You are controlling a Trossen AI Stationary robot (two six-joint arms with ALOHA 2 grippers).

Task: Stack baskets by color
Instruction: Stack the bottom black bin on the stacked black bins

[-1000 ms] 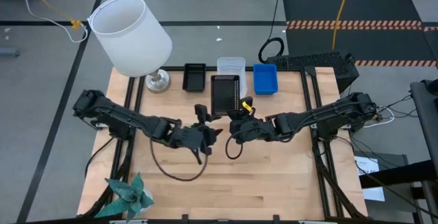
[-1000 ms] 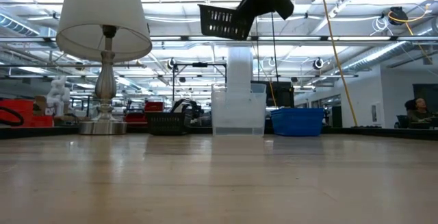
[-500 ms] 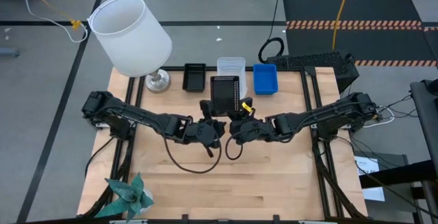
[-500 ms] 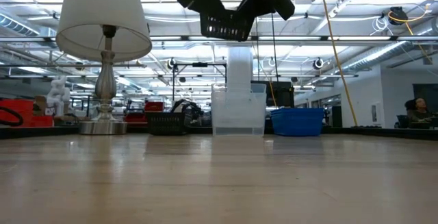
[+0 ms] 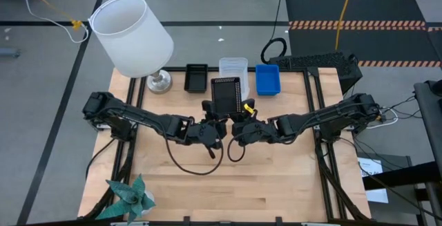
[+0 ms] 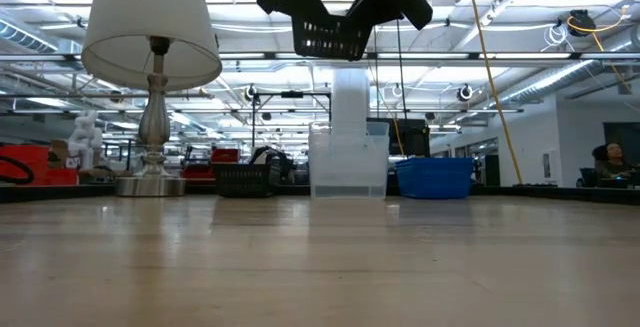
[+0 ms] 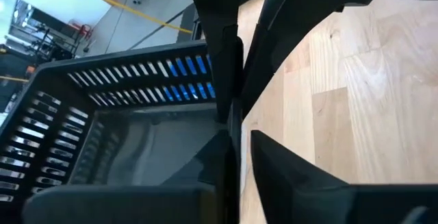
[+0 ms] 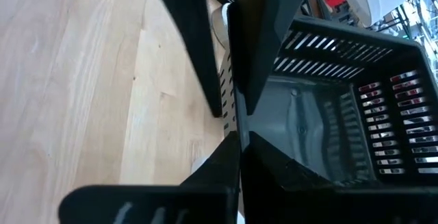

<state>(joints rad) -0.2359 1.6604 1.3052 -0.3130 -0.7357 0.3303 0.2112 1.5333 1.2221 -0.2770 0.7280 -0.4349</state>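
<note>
A black slatted basket [image 5: 227, 95] hangs above the desk [image 5: 262, 184], in front of the clear basket stack [image 5: 233, 66]. The right gripper [image 5: 241, 111] pinches one near rim corner, fingers closed on the wall; the left gripper's fingers are still slightly open around the other. A black basket [image 5: 196, 78] and blue basket [image 5: 267, 79] flank the clear ones.

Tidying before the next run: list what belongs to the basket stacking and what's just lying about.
Job: held black basket, black basket, clear basket, blue basket, left tool, right tool.
Lying about: lamp, teal potted plant.
</note>
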